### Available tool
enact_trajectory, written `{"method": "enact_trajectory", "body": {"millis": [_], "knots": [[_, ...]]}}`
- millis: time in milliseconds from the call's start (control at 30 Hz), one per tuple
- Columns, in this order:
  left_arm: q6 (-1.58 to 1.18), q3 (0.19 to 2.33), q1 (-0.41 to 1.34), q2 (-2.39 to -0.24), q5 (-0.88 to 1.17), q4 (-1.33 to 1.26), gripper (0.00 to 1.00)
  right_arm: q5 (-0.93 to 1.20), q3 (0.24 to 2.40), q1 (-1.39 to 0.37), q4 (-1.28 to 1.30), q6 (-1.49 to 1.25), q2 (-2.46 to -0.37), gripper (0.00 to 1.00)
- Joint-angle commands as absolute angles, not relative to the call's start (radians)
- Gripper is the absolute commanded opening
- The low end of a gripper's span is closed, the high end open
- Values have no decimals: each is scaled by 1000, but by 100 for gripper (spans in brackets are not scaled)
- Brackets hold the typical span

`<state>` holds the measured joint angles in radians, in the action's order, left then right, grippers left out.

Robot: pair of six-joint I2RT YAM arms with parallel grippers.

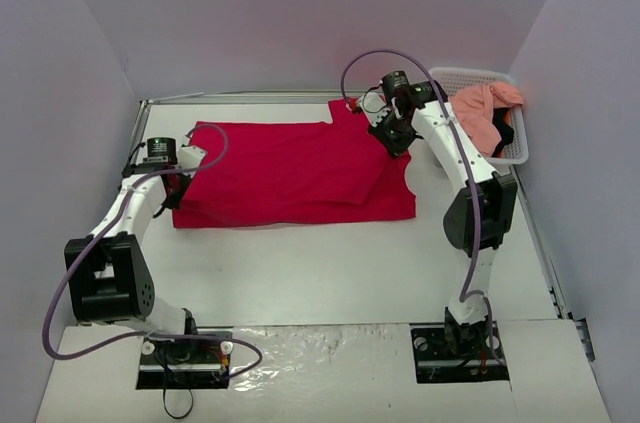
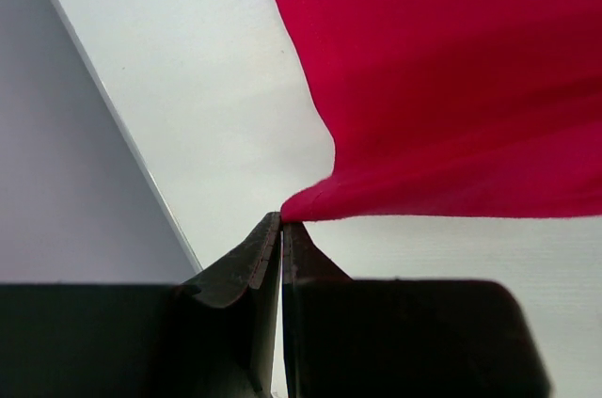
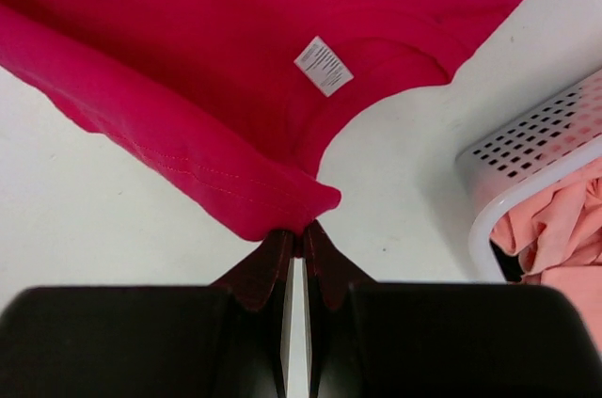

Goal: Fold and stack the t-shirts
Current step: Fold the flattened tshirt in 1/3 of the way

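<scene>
On the white tabletop (image 1: 330, 273) lies a crimson red cloth t-shirt (image 1: 290, 173), spread flat. The left hand (image 2: 280, 219) pinches its left corner tight. The right hand (image 3: 301, 231) pinches a fold near the neck hole. A salmon pink cloth t-shirt (image 1: 480, 115) sits in the white plastic lattice basket (image 1: 470, 73).

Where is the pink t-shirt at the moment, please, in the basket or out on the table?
In the basket: the pink t-shirt lies crumpled within its white lattice walls.
</scene>
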<state>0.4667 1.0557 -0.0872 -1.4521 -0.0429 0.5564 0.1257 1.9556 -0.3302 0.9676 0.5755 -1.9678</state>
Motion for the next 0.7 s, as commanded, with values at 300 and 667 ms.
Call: {"method": "enact_trajectory", "body": {"millis": [300,667], "knots": [[474,1198,-98,-1604,-63,520,2,77,2256,-291,997,561,-2235,0],[491,1223,-97,-1700,-71,485,13,66,2358,-290,996,554,-2344,0]]}}
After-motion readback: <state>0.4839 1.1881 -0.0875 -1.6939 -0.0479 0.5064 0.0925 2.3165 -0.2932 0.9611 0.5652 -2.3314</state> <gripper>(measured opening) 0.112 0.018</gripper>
